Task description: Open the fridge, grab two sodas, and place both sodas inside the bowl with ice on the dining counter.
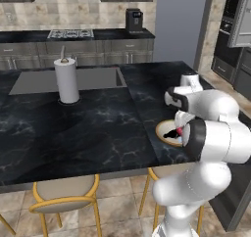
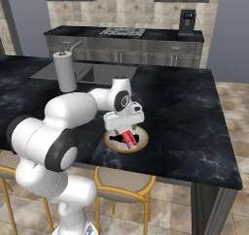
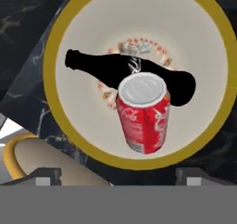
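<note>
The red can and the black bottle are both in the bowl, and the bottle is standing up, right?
Not quite. The hand view shows the black bottle lying on its side in the bowl. The red can is in the bowl too.

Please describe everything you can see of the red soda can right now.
The red soda can is a small can with white lettering and a silver top. It sits tilted inside the bowl, leaning against the dark bottle that lies on its side across the white interior. The open gripper hovers just above, its fingers apart and clear of the can. From the right base view, the can shows beneath the hand.
</note>
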